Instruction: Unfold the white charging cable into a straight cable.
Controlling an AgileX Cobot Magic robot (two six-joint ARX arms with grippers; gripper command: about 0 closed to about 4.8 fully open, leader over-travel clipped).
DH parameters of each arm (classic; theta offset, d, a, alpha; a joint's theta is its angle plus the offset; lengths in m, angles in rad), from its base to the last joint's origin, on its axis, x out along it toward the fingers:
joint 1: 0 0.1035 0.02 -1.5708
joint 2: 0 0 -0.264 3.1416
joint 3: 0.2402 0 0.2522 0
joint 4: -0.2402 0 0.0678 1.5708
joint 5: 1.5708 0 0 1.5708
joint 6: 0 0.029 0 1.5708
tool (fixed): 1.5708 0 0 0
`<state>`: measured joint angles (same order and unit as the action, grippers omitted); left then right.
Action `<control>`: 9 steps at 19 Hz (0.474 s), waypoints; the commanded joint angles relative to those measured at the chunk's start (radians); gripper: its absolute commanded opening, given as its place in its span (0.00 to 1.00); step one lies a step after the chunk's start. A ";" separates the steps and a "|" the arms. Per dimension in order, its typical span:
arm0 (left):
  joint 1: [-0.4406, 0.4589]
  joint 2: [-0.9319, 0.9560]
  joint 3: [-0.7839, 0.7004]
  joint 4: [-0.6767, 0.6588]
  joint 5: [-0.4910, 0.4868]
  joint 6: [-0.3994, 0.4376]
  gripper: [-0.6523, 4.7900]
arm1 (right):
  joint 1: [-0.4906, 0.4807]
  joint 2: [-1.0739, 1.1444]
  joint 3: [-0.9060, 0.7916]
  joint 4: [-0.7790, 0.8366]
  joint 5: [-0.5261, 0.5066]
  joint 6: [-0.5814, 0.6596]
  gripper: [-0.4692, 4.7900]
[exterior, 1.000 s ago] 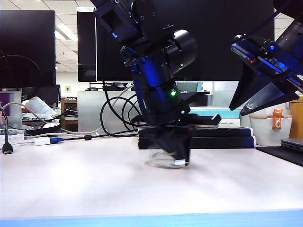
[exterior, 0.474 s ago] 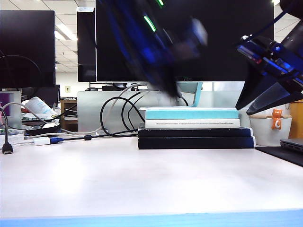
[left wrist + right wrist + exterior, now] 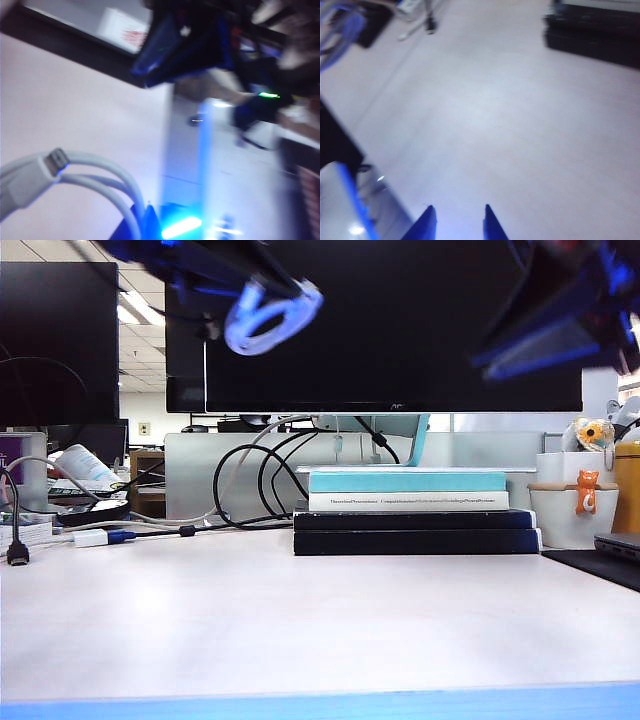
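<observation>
- The left gripper is high above the table, at the upper left of the exterior view, blurred; its jaws are clamped together on the white charging cable.
- The cable hangs in the air as a coiled bundle of loops, clear of the table; in the left wrist view its loops and one plug end show close to the camera.
- A stack of books lies at the back middle of the table, black looped cables just left of it.
- The right gripper is raised at the upper right, blurred; its jaws stand slightly apart with nothing between them, over bare tabletop.
</observation>
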<state>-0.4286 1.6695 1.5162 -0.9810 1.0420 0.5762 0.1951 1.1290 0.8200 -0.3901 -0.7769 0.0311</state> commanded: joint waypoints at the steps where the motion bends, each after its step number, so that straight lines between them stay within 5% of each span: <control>1: -0.006 0.007 0.000 -0.171 0.058 0.191 0.11 | 0.001 -0.014 0.005 0.037 -0.184 -0.016 0.33; 4: -0.056 0.007 -0.024 -0.192 0.110 0.270 0.11 | 0.001 -0.014 0.005 0.048 -0.260 -0.009 0.33; 5: -0.079 0.010 -0.049 -0.193 0.441 0.397 0.11 | 0.004 -0.014 0.005 0.050 -0.303 -0.013 0.33; 9: -0.065 0.035 -0.051 -0.173 0.597 0.439 0.11 | 0.004 -0.015 0.005 0.058 -0.399 -0.013 0.33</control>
<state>-0.4965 1.6936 1.4662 -1.1633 1.6146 1.0027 0.1974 1.1179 0.8204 -0.3511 -1.1381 0.0212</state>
